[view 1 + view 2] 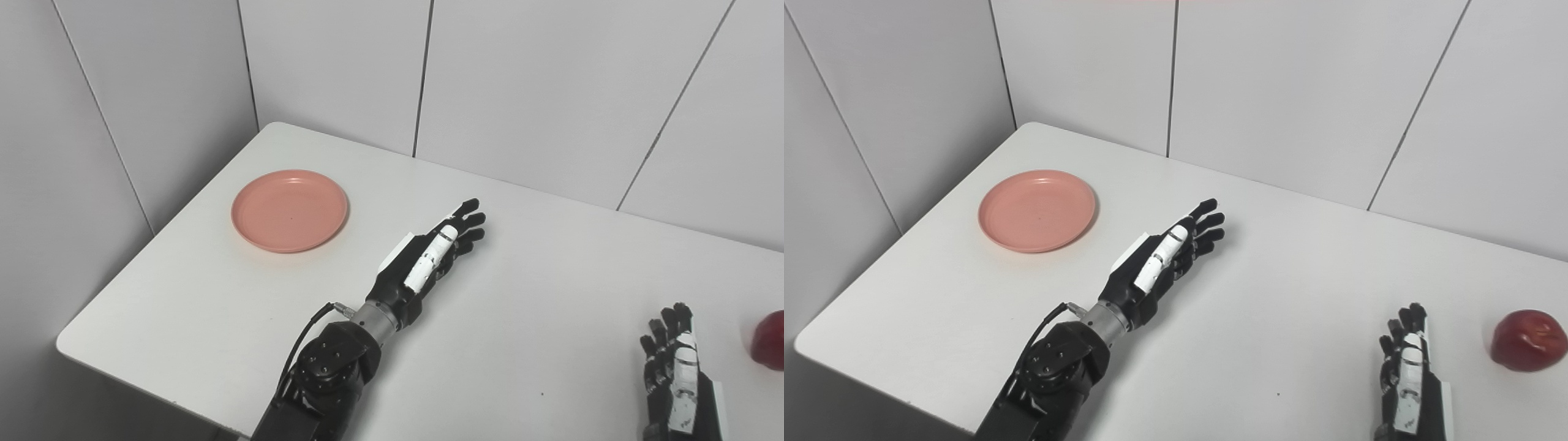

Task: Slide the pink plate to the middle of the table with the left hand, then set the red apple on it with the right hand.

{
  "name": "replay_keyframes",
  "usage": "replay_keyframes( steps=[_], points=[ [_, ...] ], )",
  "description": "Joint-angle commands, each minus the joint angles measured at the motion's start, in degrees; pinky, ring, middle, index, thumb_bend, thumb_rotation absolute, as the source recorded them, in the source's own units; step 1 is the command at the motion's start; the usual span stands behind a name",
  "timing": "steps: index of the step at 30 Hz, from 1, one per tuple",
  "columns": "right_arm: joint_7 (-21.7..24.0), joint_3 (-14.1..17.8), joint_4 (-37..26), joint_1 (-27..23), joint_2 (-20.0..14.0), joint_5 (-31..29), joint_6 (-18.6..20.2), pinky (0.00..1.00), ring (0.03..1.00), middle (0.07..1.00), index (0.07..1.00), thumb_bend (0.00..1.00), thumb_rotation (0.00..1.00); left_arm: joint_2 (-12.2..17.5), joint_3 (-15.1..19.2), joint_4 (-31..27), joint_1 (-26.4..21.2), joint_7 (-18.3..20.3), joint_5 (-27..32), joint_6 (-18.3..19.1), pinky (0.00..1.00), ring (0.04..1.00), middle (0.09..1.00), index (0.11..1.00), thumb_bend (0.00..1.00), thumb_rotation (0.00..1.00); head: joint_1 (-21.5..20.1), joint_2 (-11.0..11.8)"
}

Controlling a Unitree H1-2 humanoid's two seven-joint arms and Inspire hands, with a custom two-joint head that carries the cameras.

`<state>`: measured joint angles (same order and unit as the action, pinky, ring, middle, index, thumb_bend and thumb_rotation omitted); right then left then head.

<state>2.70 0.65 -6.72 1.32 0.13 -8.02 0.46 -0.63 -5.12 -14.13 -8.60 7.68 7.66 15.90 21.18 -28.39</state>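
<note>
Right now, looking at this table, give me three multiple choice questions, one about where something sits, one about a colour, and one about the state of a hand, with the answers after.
1. Where is the pink plate?
A. Near the table's far left corner
B. Under the right hand
C. Beside the apple

2. What colour is the apple?
A. Green
B. Yellow
C. Red

3. What is the left hand doing?
A. Gripping the plate's rim
B. Open over the table, holding nothing
C. Holding the apple

Answers:
1. A: the plate lies by the far left corner of the table, away from both hands.
2. C: the apple at the right edge is dark red, just right of the right hand.
3. B: the left hand's fingers are stretched out, clear of the plate, with nothing in them.
</note>
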Motion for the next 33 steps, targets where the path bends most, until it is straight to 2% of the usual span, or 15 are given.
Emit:
replay_keyframes(
  steps=[1, 8, 16, 21, 25, 33],
  points=[
    [0.22, 0.02, -1.23, -1.3, 0.23, 0.07, -2.28, 1.0, 1.0, 1.0, 1.0, 0.09, 1.0, 0.84, 0.5, -3.11, -3.3, -0.18, -0.12, 0.43, 0.95, 0.925, 0.94, 0.929, 0.42, 1.0, 0.16, 0.05],
    [0.2, 0.01, -1.38, -1.26, 0.28, 0.14, -2.14, 1.0, 1.0, 1.0, 1.0, 0.08, 1.0, 3.04, 3.88, -4.69, -6.45, -0.69, 0.97, 2.62, 0.93, 0.922, 0.939, 0.928, 0.41, 1.0, 0.26, 0.21],
    [-0.04, 0.13, -1.46, -1.32, 0.5, 0.19, -1.98, 1.0, 1.0, 1.0, 1.0, 0.07, 1.0, 6.16, 8.47, -4.74, -10.0, -0.79, 2.07, 2.42, 0.92, 0.921, 0.939, 0.924, 0.4, 1.0, 0.51, 0.45],
    [0.42, 0.11, -0.89, -1.44, 0.16, 0.18, -2.83, 1.0, 1.0, 1.0, 1.0, 0.06, 1.0, 7.56, 11.51, -4.7, -12.37, -1.54, 3.89, 3.72, 0.93, 0.927, 0.942, 0.92, 0.41, 1.0, 0.9, 0.62],
    [0.4, 0.11, -1.29, -1.46, 0.09, 0.09, -1.89, 1.0, 1.0, 1.0, 1.0, 0.06, 1.0, 8.92, 13.7, -4.08, -14.23, -2.46, 4.39, 4.74, 0.91, 0.918, 0.932, 0.909, 0.38, 1.0, 1.03, 0.75],
    [0.36, 0.11, -1.72, -1.43, 0.24, -0.35, -1.53, 1.0, 1.0, 1.0, 1.0, 0.06, 1.0, 12.58, 17.91, 1.27, -17.05, -2.18, 6.25, 2.35, 0.9, 0.911, 0.925, 0.911, 0.36, 1.0, 1.43, 1.04]
  ],
)
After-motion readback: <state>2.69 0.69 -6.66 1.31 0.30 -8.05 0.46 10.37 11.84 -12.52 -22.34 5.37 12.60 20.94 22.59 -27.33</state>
